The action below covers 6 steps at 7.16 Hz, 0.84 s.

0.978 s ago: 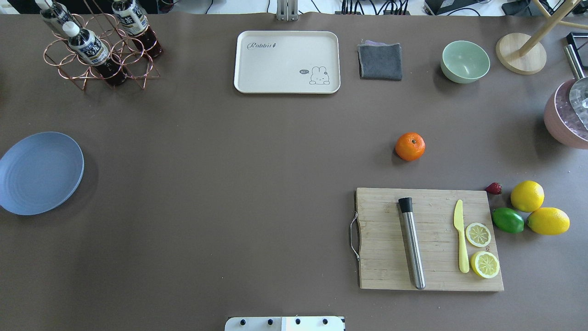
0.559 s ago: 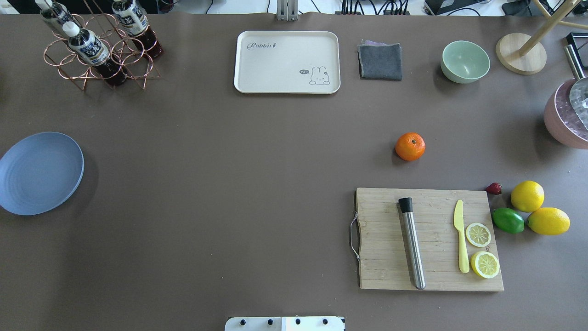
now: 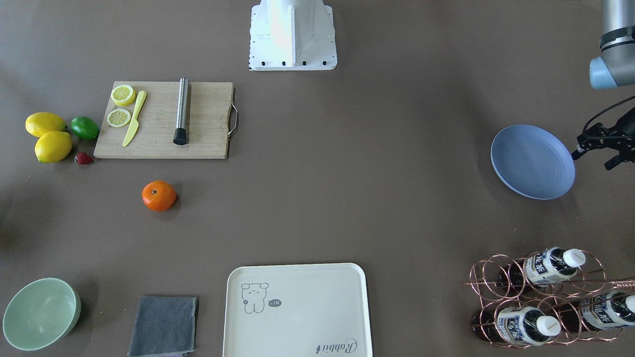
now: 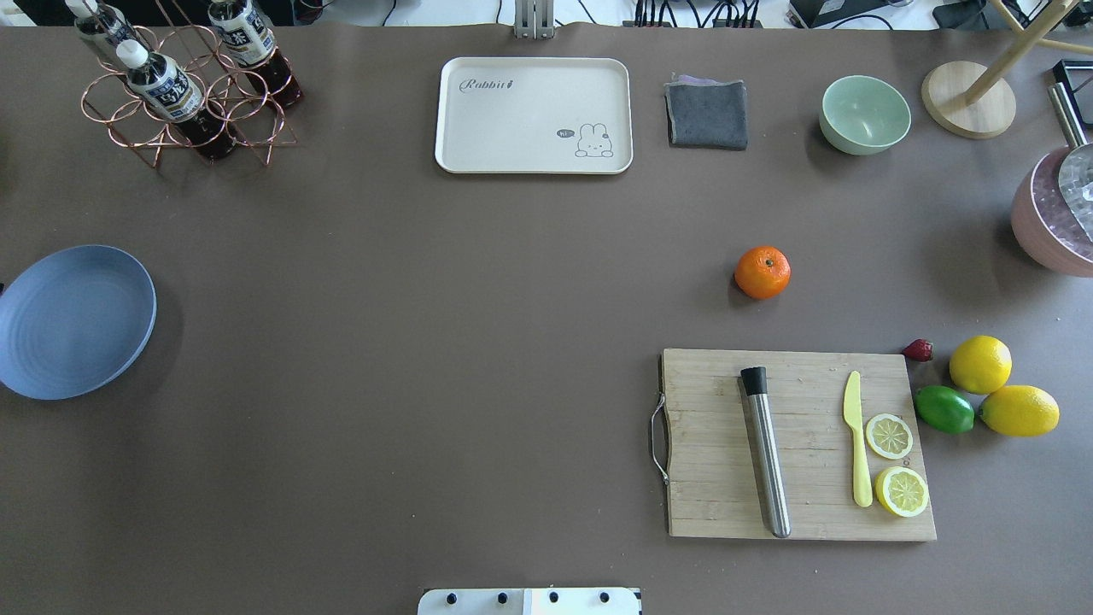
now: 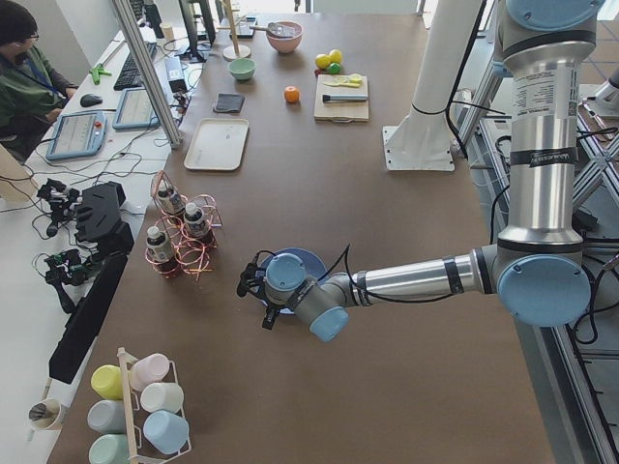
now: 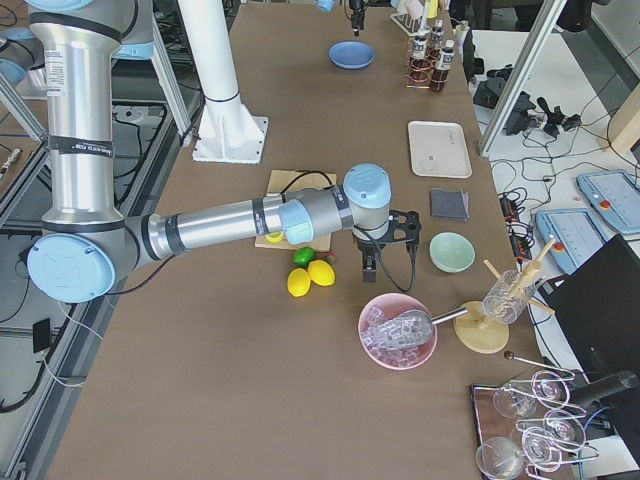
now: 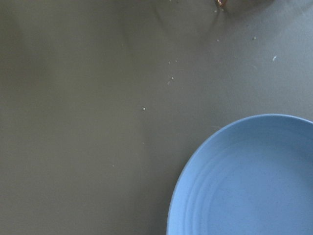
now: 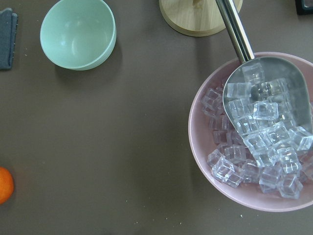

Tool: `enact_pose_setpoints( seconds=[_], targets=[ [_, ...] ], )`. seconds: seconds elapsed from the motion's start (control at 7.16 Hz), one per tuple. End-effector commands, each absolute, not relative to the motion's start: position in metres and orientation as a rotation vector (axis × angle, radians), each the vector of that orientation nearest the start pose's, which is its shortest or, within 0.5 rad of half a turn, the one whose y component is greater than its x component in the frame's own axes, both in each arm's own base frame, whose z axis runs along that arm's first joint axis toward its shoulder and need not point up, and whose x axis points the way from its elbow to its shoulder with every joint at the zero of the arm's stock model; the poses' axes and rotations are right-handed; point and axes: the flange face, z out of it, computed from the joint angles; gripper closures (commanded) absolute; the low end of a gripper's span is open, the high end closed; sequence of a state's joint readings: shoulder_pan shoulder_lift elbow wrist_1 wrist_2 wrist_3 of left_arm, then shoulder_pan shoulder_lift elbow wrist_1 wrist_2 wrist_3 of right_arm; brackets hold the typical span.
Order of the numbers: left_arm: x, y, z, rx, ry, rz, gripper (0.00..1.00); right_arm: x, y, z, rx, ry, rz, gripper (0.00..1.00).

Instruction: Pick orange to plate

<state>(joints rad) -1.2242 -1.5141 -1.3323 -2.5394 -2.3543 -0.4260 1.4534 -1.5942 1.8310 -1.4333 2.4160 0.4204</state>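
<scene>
The orange [image 4: 762, 272] rests on the brown table just beyond the cutting board, and also shows as orange [image 3: 158, 196] and at the left edge as orange [image 8: 4, 185]. At the table's left end sits the blue plate [image 4: 75, 322], bare, seen close as plate [image 7: 254, 186]. My left gripper [image 3: 594, 158] hovers beside the plate's outer rim with its fingers spread open and nothing in them. My right gripper [image 6: 385, 250] hangs between the green bowl and the ice bowl, some way from the orange; it is open and empty.
A cutting board [image 4: 709, 427] carries a steel muddler, a yellow knife and lemon halves. Two lemons [image 4: 980, 365], a lime [image 4: 944, 409] and a strawberry lie to its right. At the back stand a cream tray [image 4: 534, 115], grey cloth [image 4: 707, 114], green bowl [image 4: 864, 114] and bottle rack [image 4: 188, 102]. A pink ice bowl [image 8: 195, 142] is at the right.
A dark sliver of the left gripper has come into the overhead view's left edge beside the plate. The orange and the plate have not moved.
</scene>
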Motion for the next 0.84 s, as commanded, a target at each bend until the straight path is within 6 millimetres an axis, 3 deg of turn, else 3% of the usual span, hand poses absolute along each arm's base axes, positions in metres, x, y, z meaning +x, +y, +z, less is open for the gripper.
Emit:
enact_pose_setpoints(
  seconds=[0.0,0.42,0.7],
  targets=[
    [0.125,-0.460,0.702,0.275,0.940,0.232,0.02,-0.015,-0.502,0.506,0.114,-0.902,0.125,0.00],
    [0.126,-0.457,0.713,0.254,0.936,0.229,0.04,-0.032,-0.515,0.487,0.112,-0.906,0.144,0.00],
    [0.145,-0.456,0.713,0.237,0.940,0.263,0.08,-0.036,-0.518,0.485,0.121,-0.888,0.138,0.00]
  ],
)
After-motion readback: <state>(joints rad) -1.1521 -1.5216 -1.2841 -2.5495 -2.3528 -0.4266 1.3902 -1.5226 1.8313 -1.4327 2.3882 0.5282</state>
